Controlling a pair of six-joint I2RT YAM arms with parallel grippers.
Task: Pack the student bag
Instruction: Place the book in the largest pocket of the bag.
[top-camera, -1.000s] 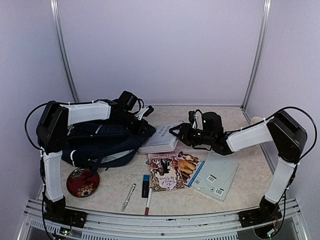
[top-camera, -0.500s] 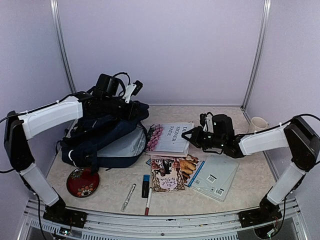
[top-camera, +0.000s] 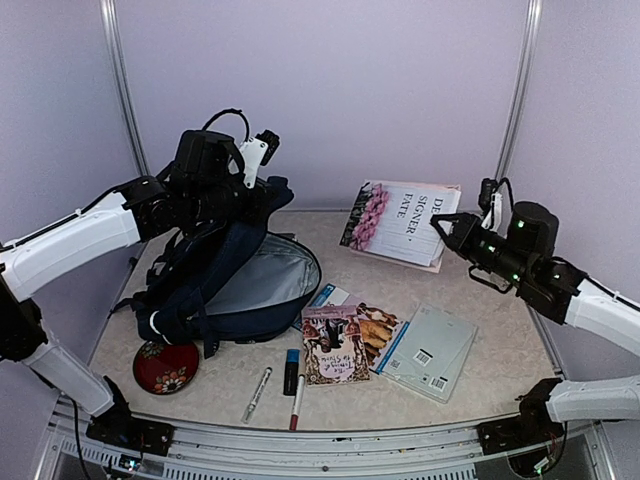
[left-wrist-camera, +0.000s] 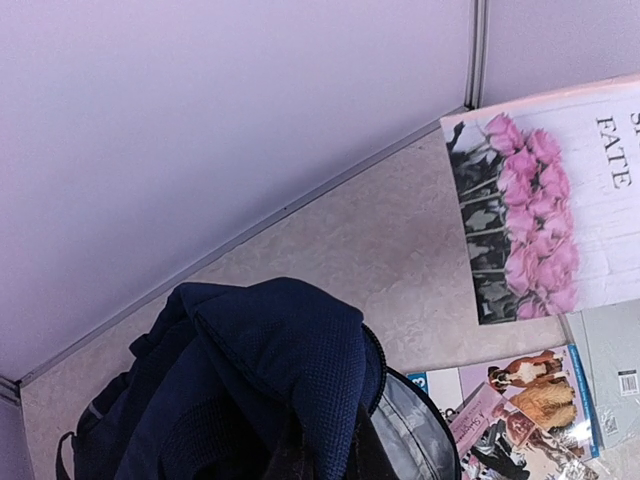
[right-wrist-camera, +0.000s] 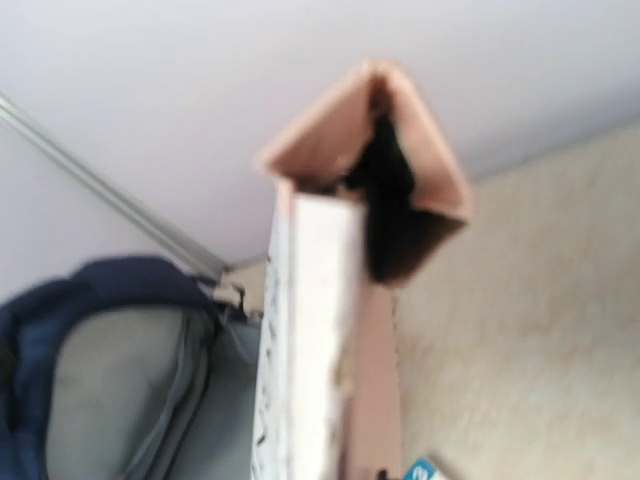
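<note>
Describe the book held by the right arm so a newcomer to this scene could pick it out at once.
Start at the big navy backpack standing open on the left of the table. To its right, the right gripper holds a book in the air by one edge. Unlike the booklets lying flat below, its white cover shows pink roses and black lettering.
</note>
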